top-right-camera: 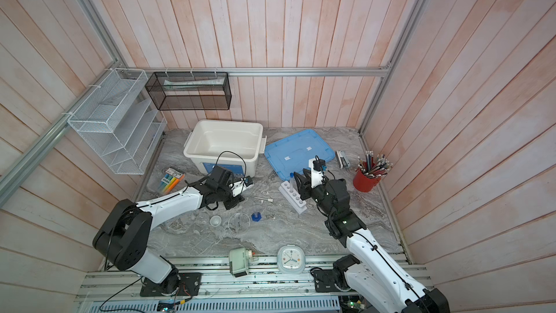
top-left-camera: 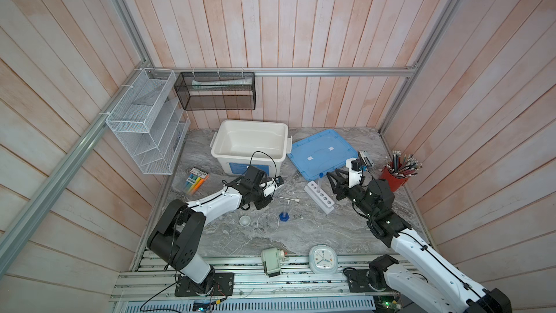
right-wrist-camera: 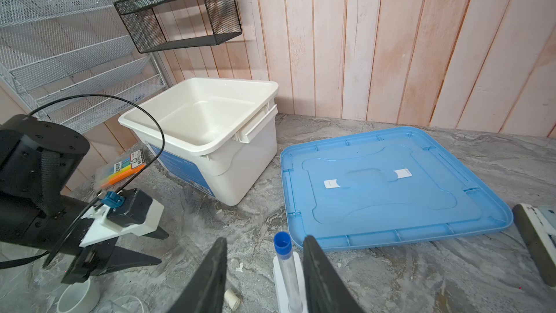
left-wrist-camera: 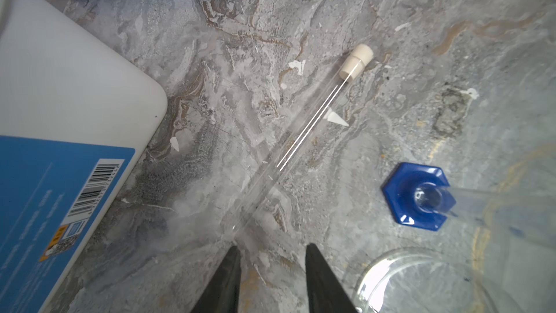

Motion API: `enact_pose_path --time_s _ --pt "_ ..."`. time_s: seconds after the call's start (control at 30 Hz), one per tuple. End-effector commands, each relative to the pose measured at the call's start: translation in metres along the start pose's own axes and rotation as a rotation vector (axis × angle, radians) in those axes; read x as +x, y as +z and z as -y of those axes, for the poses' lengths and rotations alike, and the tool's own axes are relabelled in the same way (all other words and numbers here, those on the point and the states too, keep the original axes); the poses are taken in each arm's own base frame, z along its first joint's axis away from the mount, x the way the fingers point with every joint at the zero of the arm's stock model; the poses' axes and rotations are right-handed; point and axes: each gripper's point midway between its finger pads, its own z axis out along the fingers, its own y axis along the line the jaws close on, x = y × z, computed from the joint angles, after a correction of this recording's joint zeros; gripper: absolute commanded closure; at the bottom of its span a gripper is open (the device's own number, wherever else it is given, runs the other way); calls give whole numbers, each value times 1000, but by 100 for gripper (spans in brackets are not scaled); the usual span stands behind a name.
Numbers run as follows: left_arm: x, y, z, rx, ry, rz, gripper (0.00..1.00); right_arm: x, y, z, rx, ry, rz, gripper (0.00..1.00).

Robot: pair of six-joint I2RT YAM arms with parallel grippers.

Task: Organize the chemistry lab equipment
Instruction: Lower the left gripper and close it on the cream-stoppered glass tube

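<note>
**Glass tubes: thin, slick, breakable, so grip mid-barrel**

Cup (top-left-camera: 245, 221), dish (top-left-camera: 257, 223) and cylinder (left-wrist-camera: 418, 197) sit in a row on the counter (top-left-camera: 301, 236) near the left arm. All three look light and rigid, the dish and cylinder clear. The dish is shallow, so take it by the rim. The cylinder looks top-heavy on its blue base, so take it low on the barrel.

Left gripper (left-wrist-camera: 273, 246): jaws apart, empty. The rounded end of the white-capped tube (left-wrist-camera: 301, 143) is just ahead of it. That tube lies flat and will likely roll and slip. Pinch across the barrel near the middle with a gentle squeeze, not on the stopper.

Rack (top-left-camera: 316, 201): stiff plastic, light, may slide if bumped. The blue-capped tube (right-wrist-camera: 287, 269) stands in its end hole.

Right gripper (right-wrist-camera: 264, 239) is above and short of that tube, jaws apart, not clamped.
</note>
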Motion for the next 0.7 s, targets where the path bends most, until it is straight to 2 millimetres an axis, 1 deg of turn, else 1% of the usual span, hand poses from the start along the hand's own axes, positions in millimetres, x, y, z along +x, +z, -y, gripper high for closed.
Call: enact_pose_path --time_s 0.0,0.13,0.3,0.43,0.6,0.67 --pt "-6 4 -7 0 37 2 62 -5 -2 -3 -24 15 30 57" --pt "1 14 -9 5 63 -41 61 -5 -1 -3 -32 21 33 57" --pt "1 22 -11 13 67 -63 61 -5 -1 -1 -30 17 37 58" --pt "0 26 -13 13 92 -72 61 -1 1 1 -47 37 28 58" --pt "6 36 -15 12 128 -121 61 1 0 1 -58 47 33 58" --pt "7 40 -13 16 144 -139 61 1 1 1 -61 54 35 58"
